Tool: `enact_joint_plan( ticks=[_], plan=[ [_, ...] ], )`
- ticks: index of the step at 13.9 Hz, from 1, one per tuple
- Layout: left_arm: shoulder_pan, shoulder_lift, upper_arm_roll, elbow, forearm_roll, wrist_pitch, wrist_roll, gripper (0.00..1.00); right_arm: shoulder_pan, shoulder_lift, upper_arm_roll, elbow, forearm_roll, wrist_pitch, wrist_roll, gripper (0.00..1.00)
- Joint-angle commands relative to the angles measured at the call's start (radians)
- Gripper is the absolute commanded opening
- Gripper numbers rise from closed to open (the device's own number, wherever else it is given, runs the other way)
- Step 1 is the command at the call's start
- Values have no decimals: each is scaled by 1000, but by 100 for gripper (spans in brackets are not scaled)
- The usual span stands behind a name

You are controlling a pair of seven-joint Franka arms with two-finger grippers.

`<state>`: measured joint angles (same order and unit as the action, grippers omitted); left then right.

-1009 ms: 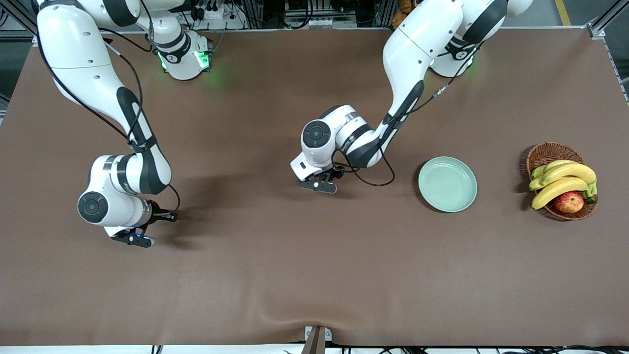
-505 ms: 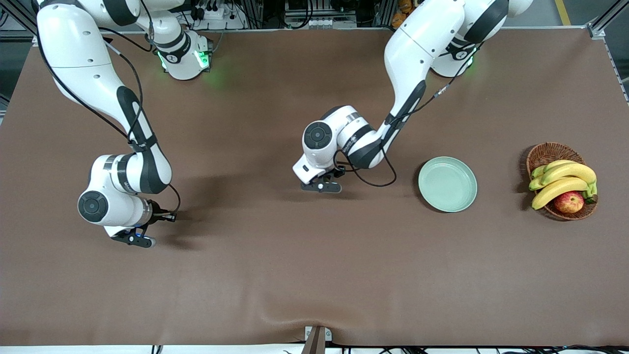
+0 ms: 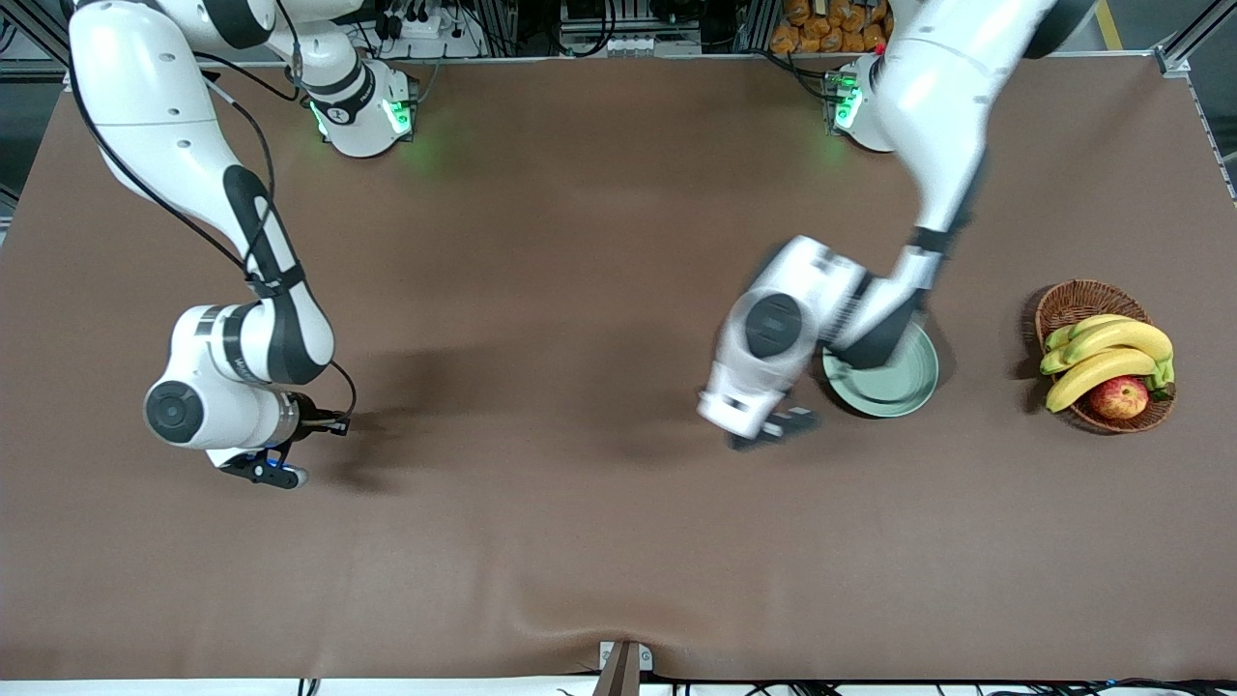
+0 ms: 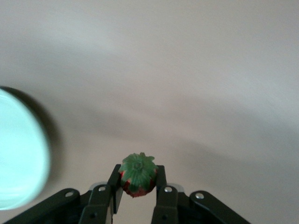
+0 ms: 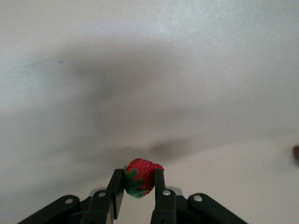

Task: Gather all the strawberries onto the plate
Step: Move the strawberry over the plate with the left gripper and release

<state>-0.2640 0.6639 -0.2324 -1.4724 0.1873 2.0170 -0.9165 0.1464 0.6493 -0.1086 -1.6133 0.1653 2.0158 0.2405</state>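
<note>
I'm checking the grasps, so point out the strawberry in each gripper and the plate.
left gripper's strawberry (image 4: 138, 174), left wrist view, on its green leafy cap.
right gripper's strawberry (image 5: 141, 176), right wrist view, on its red flesh.
plate (image 3: 904, 387), front view, on its bare mint-green inside.

Site: robotics lab | two white arms sitting bolted along a brown-covered counter (image 3: 580, 541) | cabling (image 3: 416, 24) and aluminium framing (image 3: 1193, 34) showing past its edge

Two glossy white arms with black joint bands and round dark-grey joint caps — thin black cables loop along each. Bases glow green. Each end effector, left (image 4: 138, 196) and right (image 5: 139, 193), is matte black with small silver screws.
</note>
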Motion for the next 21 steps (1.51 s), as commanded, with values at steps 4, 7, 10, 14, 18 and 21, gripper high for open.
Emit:
enact_joint_plan(
  ticks=[4,7,10,14,18,21],
  plan=[
    [216,-53,-13,-186,-25,-17,39,0,45,-31,62,150,36,-169,259,0],
    [291,-98,-13,-294,-22,-6,112,0,47,-31,150,185,37,-170,443,0],
    [354,-107,-13,-347,-17,-6,192,0,48,-26,240,211,37,-169,626,0],
    [367,-101,-12,-390,-14,-11,246,22,102,-16,332,219,34,-103,882,0],
    [364,-134,-13,-373,-14,-30,251,100,226,16,331,219,33,9,1051,0],
    [351,-197,-44,-348,-17,-50,246,100,303,56,329,211,29,116,1117,0]
  ],
)
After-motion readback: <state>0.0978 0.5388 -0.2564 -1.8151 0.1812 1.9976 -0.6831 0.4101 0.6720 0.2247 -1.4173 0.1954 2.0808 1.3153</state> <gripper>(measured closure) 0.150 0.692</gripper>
